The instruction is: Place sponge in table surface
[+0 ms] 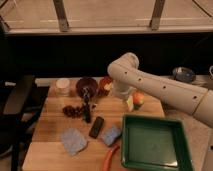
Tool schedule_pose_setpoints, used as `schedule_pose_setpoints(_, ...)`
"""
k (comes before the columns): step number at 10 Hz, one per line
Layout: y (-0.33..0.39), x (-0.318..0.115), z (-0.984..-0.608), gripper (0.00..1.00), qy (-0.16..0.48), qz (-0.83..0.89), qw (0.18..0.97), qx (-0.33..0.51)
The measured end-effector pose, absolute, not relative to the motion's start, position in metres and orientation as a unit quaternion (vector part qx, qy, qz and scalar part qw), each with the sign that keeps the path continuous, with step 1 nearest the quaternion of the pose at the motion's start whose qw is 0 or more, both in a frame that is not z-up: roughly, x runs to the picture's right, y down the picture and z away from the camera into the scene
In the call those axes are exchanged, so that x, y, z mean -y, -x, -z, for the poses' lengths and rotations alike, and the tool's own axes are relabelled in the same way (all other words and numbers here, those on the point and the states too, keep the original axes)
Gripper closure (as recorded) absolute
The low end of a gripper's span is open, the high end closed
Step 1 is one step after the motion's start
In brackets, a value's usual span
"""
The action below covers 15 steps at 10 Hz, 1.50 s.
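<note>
Item: table surface (50, 122). Light-brown wooden top with plank grain, seen from the front and slightly above, dark window wall behind.

Sponge (111, 135). Small light-blue block. It lay flat on the wood near the front edge, just left of the green tray (123, 146) and just right of the black bar (96, 127). Nothing held it.

Gripper (128, 101). It hung at the end of the white arm (160, 87), which entered from the right, bent at an elbow above the back of the table and pointed down. It was well above the rear middle of the wood, just beside an orange fruit (138, 99), and well apart from the sponge. It was spread open; whether it touched the fruit could not be told.

Other contents, left to right:
- white cup (63, 86), at the back left corner;
- dark bowl (87, 86) and orange-brown bowl (105, 85), side by side at the back;
- cluster of dark red grapes (74, 111), in front of the dark bowl;
- grey-blue cloth pad (74, 141), flat, at the front left, left of the black bar;
- orange carrot-shaped piece (111, 159), at the front edge, beside the tray's lower left corner.

The green tray was square and took up the front right of the table.

Off the table: a black chair (15, 105) at the left and a grey bowl (184, 74) on the counter at the right.
</note>
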<state>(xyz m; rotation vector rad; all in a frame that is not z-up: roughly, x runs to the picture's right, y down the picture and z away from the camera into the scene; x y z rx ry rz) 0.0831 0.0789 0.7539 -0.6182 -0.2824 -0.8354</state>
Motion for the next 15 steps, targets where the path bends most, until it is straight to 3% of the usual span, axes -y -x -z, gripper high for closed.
schedule_pose_setpoints(6,-0.014,-0.176,-0.755,0.22,0.326,0.365,0.854,0.176)
schedule_pose_setpoints(8,-0.006,-0.190,-0.758,0.22,0.338,0.337,0.860,0.181)
schedule_pose_setpoints(15,-0.066,-0.233,-0.802,0.22,0.390,0.177,0.889,0.161)
